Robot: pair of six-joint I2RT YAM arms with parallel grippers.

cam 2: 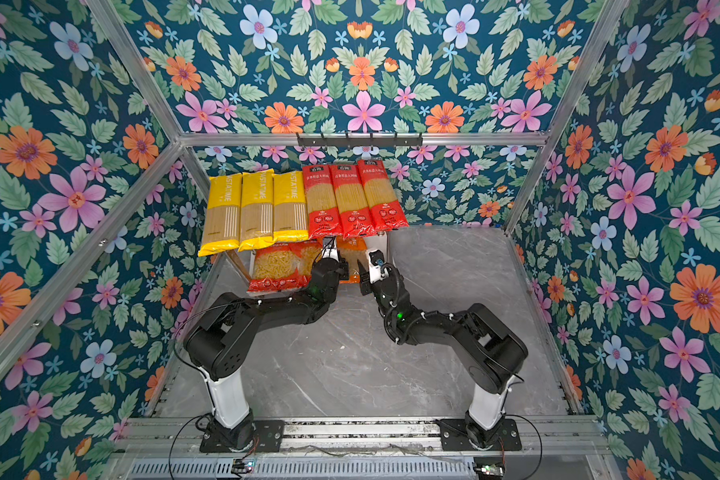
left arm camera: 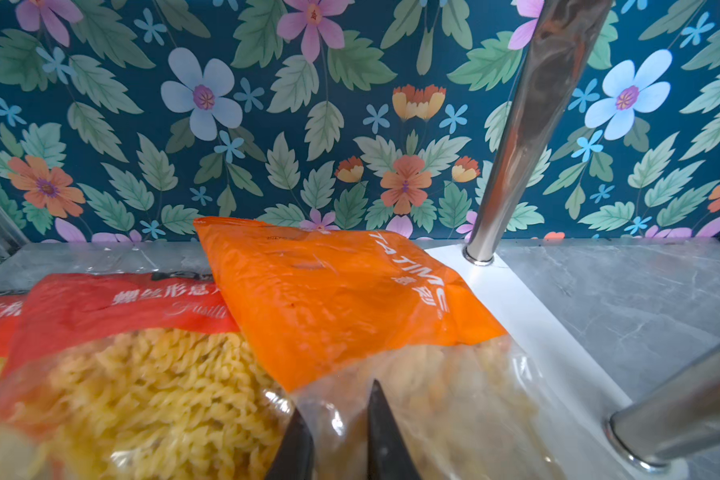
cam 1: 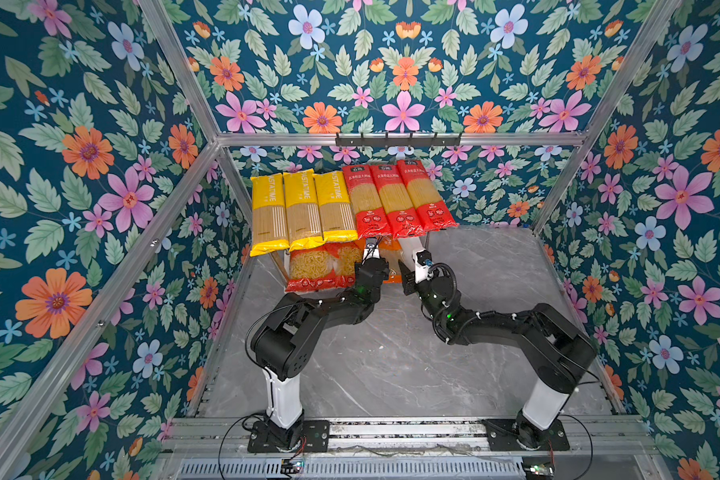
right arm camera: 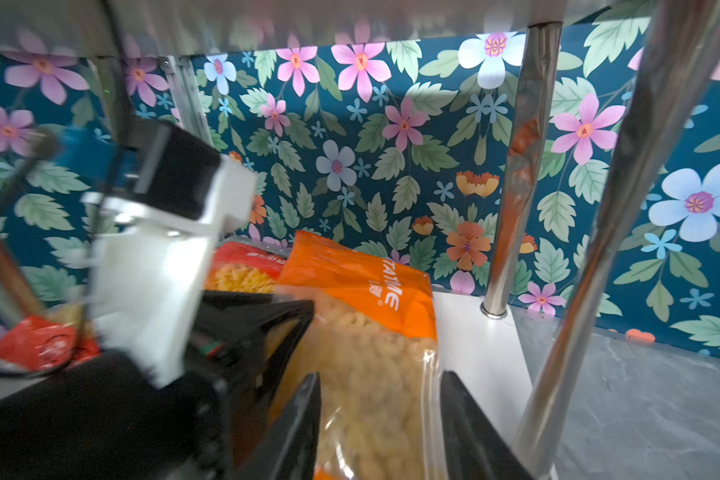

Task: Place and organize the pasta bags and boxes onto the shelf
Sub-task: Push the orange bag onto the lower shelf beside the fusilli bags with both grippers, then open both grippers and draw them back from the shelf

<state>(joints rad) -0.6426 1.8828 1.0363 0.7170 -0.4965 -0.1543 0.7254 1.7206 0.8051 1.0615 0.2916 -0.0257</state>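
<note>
On shelf (right arm camera: 479,332), orange bag (right arm camera: 358,291) apparently between jaws of right tool (right arm camera: 381,376).

You have a black metal hook rail (cam 1: 398,140) on an aluminium frame bar (cam 1: 267,139), a grey marble-patterned surface (cam 1: 391,365) below, and floral-papered walls (cam 1: 391,62) around.

Three yellow spaghetti packs (cam 1: 302,210), three red spaghetti packs (cam 1: 395,199) alongside, curly pasta (cam 1: 321,266) beneath

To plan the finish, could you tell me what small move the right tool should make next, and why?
Probably draw the right tool straight back: its jaws stand open astride the orange bag, which already lies on the shelf's lower board while the left tool pinches its clear end.
</note>
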